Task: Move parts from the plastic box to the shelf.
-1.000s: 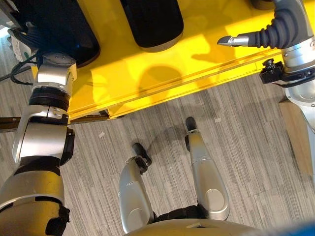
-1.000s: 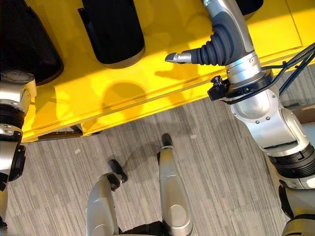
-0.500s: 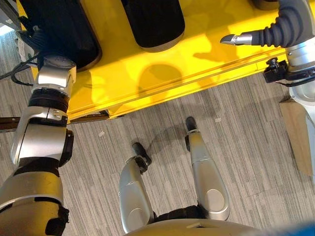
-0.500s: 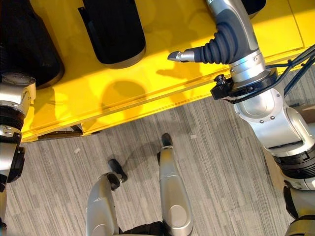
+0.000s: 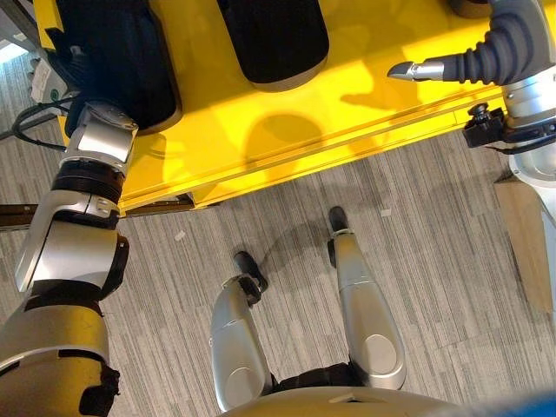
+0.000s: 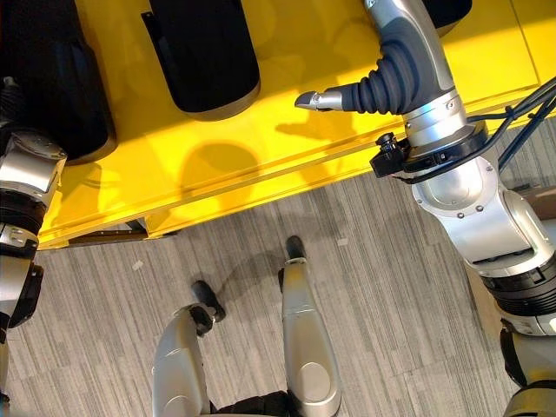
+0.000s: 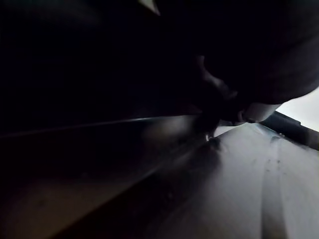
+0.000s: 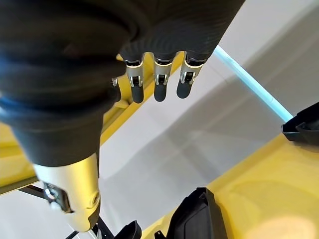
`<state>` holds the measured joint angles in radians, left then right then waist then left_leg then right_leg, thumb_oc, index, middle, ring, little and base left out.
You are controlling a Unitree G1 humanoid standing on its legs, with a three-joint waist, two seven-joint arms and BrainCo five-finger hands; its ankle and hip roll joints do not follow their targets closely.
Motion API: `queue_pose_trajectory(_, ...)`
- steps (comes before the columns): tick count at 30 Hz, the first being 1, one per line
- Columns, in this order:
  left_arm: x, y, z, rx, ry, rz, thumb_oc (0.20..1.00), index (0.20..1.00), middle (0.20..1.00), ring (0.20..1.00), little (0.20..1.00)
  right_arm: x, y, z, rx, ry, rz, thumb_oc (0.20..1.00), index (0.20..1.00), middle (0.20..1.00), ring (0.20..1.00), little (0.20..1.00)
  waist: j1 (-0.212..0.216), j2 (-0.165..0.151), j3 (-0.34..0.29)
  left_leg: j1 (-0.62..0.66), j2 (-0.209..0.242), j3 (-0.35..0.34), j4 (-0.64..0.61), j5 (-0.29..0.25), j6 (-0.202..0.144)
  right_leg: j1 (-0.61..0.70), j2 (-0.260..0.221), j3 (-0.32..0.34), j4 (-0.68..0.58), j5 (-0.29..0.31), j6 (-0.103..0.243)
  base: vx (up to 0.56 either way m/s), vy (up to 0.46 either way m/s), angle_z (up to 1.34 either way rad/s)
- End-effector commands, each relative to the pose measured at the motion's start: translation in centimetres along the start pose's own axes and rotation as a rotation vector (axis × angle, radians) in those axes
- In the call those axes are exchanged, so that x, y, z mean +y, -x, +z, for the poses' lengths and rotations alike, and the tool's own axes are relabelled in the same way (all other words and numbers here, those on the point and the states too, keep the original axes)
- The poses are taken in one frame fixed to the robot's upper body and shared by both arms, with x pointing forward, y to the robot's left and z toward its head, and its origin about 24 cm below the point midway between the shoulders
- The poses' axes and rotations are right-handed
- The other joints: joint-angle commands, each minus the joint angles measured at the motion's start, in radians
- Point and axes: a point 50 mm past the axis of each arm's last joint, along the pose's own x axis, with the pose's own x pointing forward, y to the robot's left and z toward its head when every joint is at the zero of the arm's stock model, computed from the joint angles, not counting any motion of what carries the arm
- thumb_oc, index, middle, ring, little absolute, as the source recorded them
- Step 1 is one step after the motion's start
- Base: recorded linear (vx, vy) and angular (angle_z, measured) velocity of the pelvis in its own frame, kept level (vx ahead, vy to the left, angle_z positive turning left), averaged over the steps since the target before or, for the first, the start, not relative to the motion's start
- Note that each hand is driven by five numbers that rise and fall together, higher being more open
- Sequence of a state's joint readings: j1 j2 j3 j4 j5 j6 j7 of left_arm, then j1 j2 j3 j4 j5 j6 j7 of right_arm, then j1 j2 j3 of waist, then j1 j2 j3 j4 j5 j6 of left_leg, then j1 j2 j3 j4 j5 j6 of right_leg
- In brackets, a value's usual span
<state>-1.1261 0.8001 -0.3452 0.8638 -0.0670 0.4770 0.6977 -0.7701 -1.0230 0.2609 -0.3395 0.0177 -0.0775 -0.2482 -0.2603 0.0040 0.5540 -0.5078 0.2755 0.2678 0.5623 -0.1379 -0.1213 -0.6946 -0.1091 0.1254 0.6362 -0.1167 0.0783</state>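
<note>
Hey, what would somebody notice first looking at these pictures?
The bright yellow shelf across the top, with dark black parts lying on it. The right hand hangs above the shelf's near edge, fingers relaxed and holding nothing; the left hand reaches against the black part at the shelf's left end.

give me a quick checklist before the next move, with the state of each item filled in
1. Right robot hand holds nothing: ok, its fingers hang free above the yellow shelf.
2. Left robot hand's hold on the left black part: cannot tell, the left wrist view is dark.
3. Left black part resting on the shelf: ok, though it lies near the shelf's left end.
4. Middle black part resting apart from the left one: ok.
5. Bare shelf surface beneath the right robot hand: ok.
</note>
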Motion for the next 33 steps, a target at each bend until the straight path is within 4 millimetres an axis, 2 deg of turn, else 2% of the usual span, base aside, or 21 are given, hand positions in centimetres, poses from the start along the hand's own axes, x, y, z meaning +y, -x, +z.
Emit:
queue_pose_trajectory(1,2.9,-1.5,-0.8,-0.045,-0.069,0.122,0.200,0.200,0.200,0.200,0.200,-1.4,-0.5,1.8,-0.100,-0.002,-0.073,1.000,1.000,1.000,1.000,1.000,-0.011,0.007,-0.053,-0.057,-0.029,0.004,0.029,0.005,0.042,0.020,-0.034,-0.084,0.003,-0.021,-0.008,0.00,0.000,0.00)
queue_pose_trajectory(6,3.3,-1.7,-0.6,-0.023,-0.050,0.126,0.200,0.200,0.200,0.200,0.200,-1.5,-0.5,1.7,-0.092,-0.002,-0.078,1.000,1.000,1.000,1.000,1.000,-0.011,0.006,-0.055,-0.057,-0.033,0.004,0.020,0.009,0.044,0.021,-0.030,-0.084,-0.002,-0.017,-0.006,0.00,0.000,0.00)
queue_pose_trajectory(7,3.2,-1.7,-0.7,-0.018,-0.044,0.126,0.740,0.740,0.740,0.740,0.740,-1.5,-0.5,1.7,-0.093,-0.001,-0.079,1.000,1.000,1.000,1.000,1.000,-0.011,0.006,-0.055,-0.057,-0.032,0.005,0.018,0.011,0.044,0.021,-0.030,-0.085,-0.003,-0.016,-0.006,0.00,0.000,0.00)
queue_pose_trajectory(8,3.1,-1.6,-0.9,-0.018,-0.031,0.129,1.000,1.000,1.000,1.000,1.000,-1.5,-0.4,1.8,-0.095,0.000,-0.081,1.000,1.000,1.000,1.000,1.000,-0.010,0.005,-0.054,-0.057,-0.034,0.005,0.014,0.014,0.044,0.022,-0.030,-0.085,-0.006,-0.015,-0.008,0.00,0.000,0.00)
queue_pose_trajectory(15,3.1,-1.4,-0.6,-0.008,0.020,0.159,1.000,1.000,1.000,1.000,1.000,-1.5,-0.3,1.7,-0.093,0.007,-0.081,1.000,1.000,1.000,1.000,1.000,-0.007,0.001,-0.056,-0.057,-0.037,0.005,0.008,0.015,0.045,0.025,-0.024,-0.087,-0.011,-0.017,-0.010,0.00,0.000,0.00)
queue_pose_trajectory(20,2.8,-1.2,-0.6,0.057,0.187,0.159,1.000,1.000,1.000,1.000,1.000,-1.2,-0.2,1.7,-0.087,0.006,-0.087,1.000,1.000,1.000,1.000,1.000,-0.002,-0.006,-0.058,-0.058,-0.036,0.002,0.004,0.019,0.043,0.030,-0.022,-0.092,-0.016,-0.017,-0.011,0.00,0.000,0.00)
queue_pose_trajectory(26,3.4,-0.8,-0.1,0.074,0.303,0.290,1.000,1.000,1.000,1.000,1.000,-1.0,-0.1,1.5,-0.075,0.000,-0.103,1.000,1.000,1.000,1.000,1.000,0.008,-0.016,-0.062,-0.060,-0.034,-0.005,0.006,0.018,0.043,0.036,-0.017,-0.097,-0.011,-0.023,-0.015,0.00,-0.041,0.01)
queue_pose_trajectory(33,4.3,-0.2,1.5,0.040,0.541,0.417,1.000,1.000,1.000,1.000,1.000,-0.8,0.2,1.3,-0.065,0.004,-0.147,1.000,1.000,1.000,1.000,1.000,0.018,-0.025,-0.065,-0.060,-0.033,-0.013,0.007,0.017,0.042,0.043,-0.011,-0.103,-0.008,-0.030,-0.018,0.00,-0.044,0.02)
